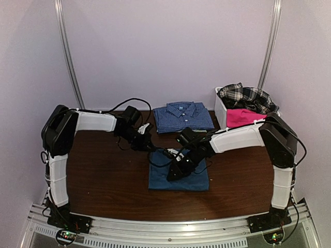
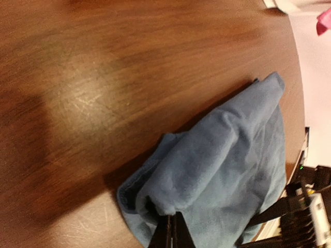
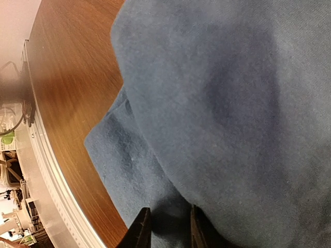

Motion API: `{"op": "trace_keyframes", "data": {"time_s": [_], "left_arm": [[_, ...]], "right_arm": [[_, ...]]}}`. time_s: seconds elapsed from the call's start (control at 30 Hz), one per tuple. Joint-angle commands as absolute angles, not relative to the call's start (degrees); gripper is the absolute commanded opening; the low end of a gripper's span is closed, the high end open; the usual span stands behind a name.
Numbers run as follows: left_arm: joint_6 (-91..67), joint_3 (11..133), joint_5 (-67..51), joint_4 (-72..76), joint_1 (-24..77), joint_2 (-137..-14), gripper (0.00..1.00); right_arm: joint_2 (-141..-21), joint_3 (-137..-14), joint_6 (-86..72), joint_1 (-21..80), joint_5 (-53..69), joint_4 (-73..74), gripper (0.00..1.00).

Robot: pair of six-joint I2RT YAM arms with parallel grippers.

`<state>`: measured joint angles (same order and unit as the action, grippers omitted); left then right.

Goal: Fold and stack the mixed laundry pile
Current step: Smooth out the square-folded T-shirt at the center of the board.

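Currently the T-shirt [image 1: 194,178] is lying mid-table [image 1: 103,170], part folded into a rough rectangle, its long axis running left to right across the arms. Nearest the bases, the right gripper [image 1: 171,174] is bearing on the shirt's near-left part. Its fingers are standing slightly apart with blue cloth about them, and whether they are pinching it cannot be told. Just beyond, the left gripper [image 1: 153,150] is sitting at the far-left corner, fingers closed on a raised fold of the cloth. Both tools are thus working the left end, with the bulk of the shirt lying to their right; in my judgement the coming fold is turning on that direction. Farther back, a folded checked shirt [image 1: 183,118] is lying directly behind. The bin [image 1: 221,116], far right, is holding the plaid shirt [image 1: 245,97] and pink piece [image 1: 243,117].
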<state>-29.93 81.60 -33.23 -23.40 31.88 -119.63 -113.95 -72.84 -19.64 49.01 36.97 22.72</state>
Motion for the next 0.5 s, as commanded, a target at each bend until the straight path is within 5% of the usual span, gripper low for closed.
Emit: {"op": "trace_keyframes", "data": {"time_s": [0.0, 0.37, 0.47], "left_arm": [[-29.76, 86.38, -32.65, -21.79, 31.39, -119.88, 0.0], [-30.0, 88.37, -29.09, -24.56, 30.34, -122.15, 0.0], [-29.18, 87.34, -28.96, -25.6, 29.96, -121.45, 0.11]], "right_arm": [[-116.45, -72.5, -17.84, 50.15, 33.93, 25.56, 0.3], [-114.33, -72.53, -16.19, 50.89, 36.92, 27.26, 0.36], [-110.72, -76.99, -15.48, 49.78, 38.49, 30.93, 0.44]]}}
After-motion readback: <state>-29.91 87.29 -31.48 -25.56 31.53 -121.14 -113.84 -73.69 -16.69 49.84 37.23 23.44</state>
